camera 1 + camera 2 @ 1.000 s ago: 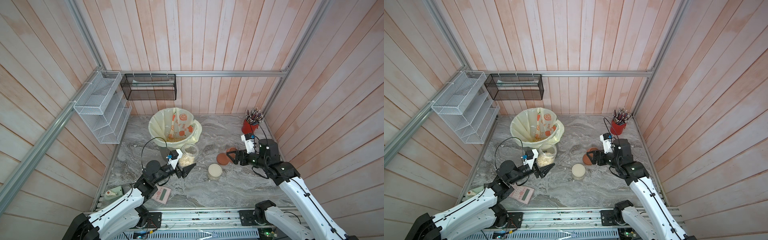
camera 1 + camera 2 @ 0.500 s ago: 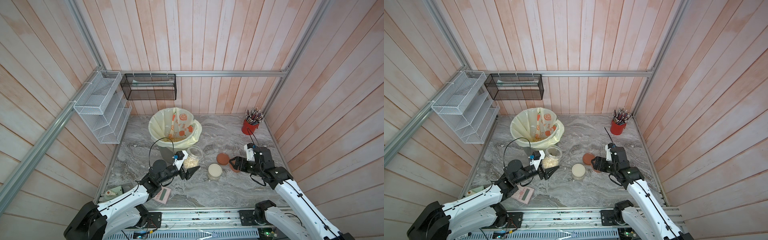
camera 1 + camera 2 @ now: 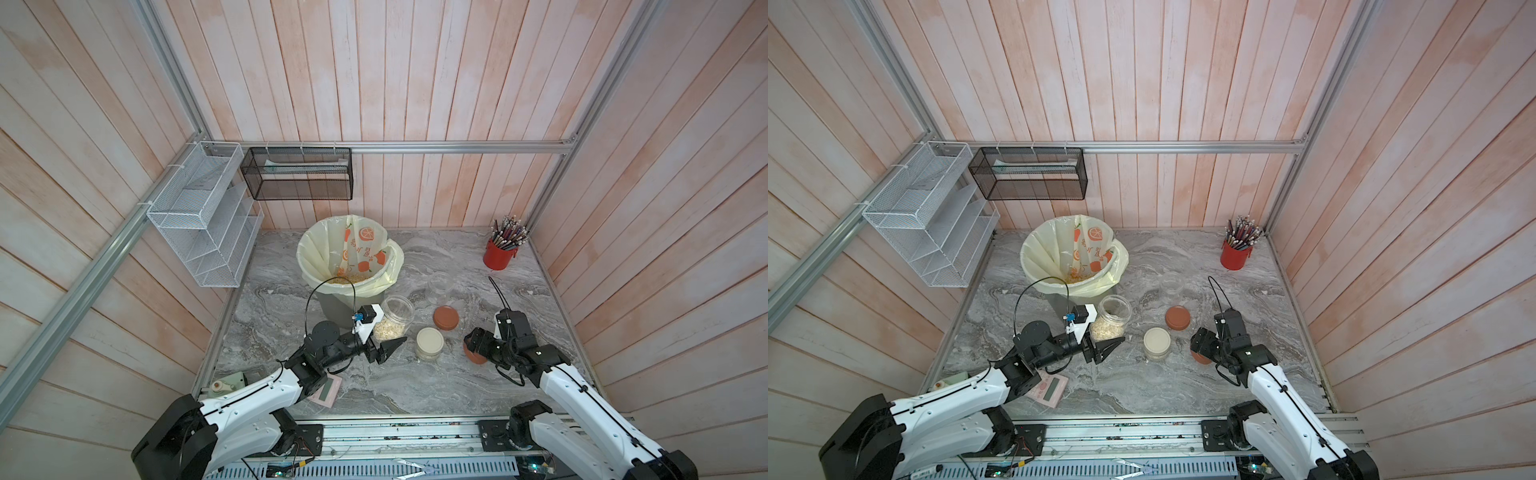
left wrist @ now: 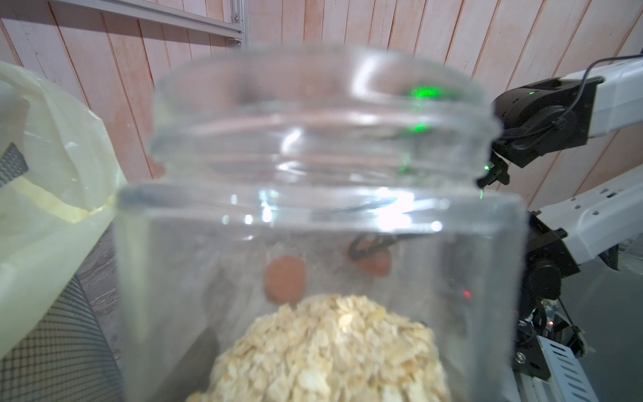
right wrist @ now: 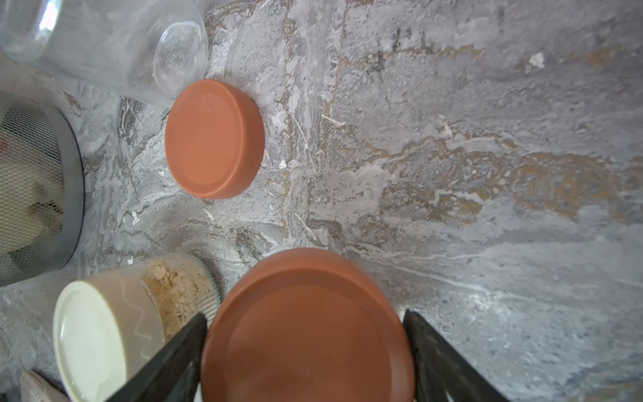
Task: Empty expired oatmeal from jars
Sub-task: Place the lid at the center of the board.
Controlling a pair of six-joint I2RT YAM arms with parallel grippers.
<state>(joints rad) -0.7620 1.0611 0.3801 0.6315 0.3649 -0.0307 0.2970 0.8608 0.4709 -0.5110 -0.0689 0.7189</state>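
My left gripper [image 3: 387,337] is shut on a lidless clear jar [image 3: 394,319] just in front of the grey bin [image 3: 332,309]. In the left wrist view that jar [image 4: 320,209] fills the picture with oatmeal [image 4: 323,351] heaped in its bottom; the fingers are hidden there. My right gripper [image 3: 474,352] is shut on a terracotta lid [image 5: 306,334], low over the table at front right. A cream-lidded jar [image 3: 430,343] holding oatmeal stands between the arms. A loose terracotta lid [image 3: 446,318] and an empty clear jar [image 3: 438,282] lie behind it. Some oatmeal [image 3: 353,277] lies in the bin liner.
A red pencil cup [image 3: 498,258] stands at the back right corner. A white wire rack [image 3: 199,232] and a black mesh basket [image 3: 297,174] hang on the walls. A pink calculator [image 3: 326,390] lies at the front left under my left arm.
My right gripper has carried the terracotta lid from beside the loose lid toward the table's front. My left gripper has shifted a little right and forward with the open jar.
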